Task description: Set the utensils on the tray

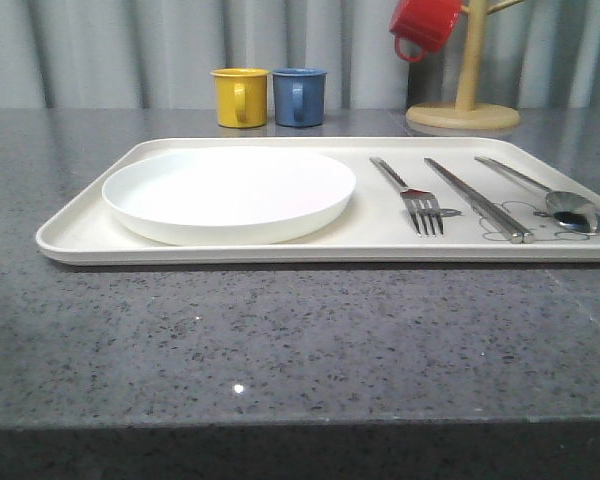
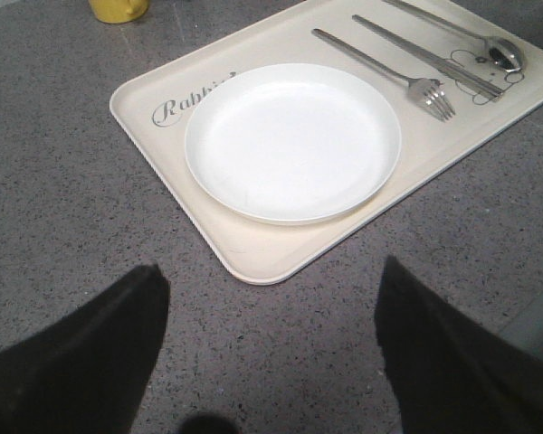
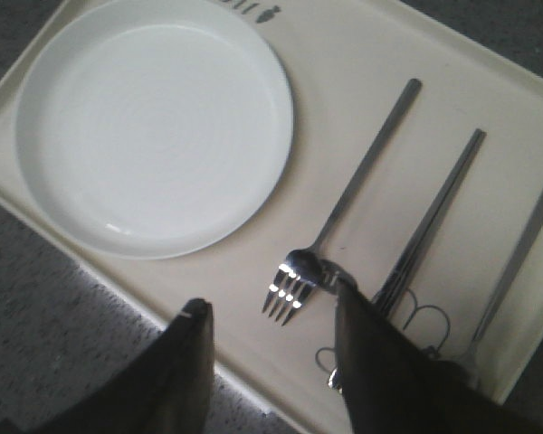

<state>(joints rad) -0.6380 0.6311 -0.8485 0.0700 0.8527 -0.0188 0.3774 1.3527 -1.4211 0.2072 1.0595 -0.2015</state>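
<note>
The 3 shiny silver metal utensils, a 4-tined fork [image 1: 412,192], a pair of flat chopsticks [image 1: 477,199] and an oval-bowled spoon [image 1: 550,196], lie side by side on the right part of the large cream rectangular tray [image 1: 90,215], beside the round white plate [image 1: 229,193]. The right gripper [image 3: 270,330] hangs open and empty well above the fork's tines. The left gripper [image 2: 271,303], spread wide and holding nothing, sits over the grey speckled tabletop [image 2: 63,208], well apart from the utensils.

You have a cream tray [image 1: 90,215] with grey "Rabbit" script and a thin line-drawn rabbit, carrying a plain white plate [image 1: 230,193] and shiny silver utensils: fork [image 1: 410,193], chopsticks [image 1: 477,200] and spoon [image 1: 545,195]. It sits on a dark grey, speckled stone-look table [image 1: 280,340]. Behind it you see a yellow mug [image 1: 240,97], a blue mug [image 1: 299,97], and a red mug [image 1: 425,25] on a pale wooden stand [image 1: 465,90].
</note>
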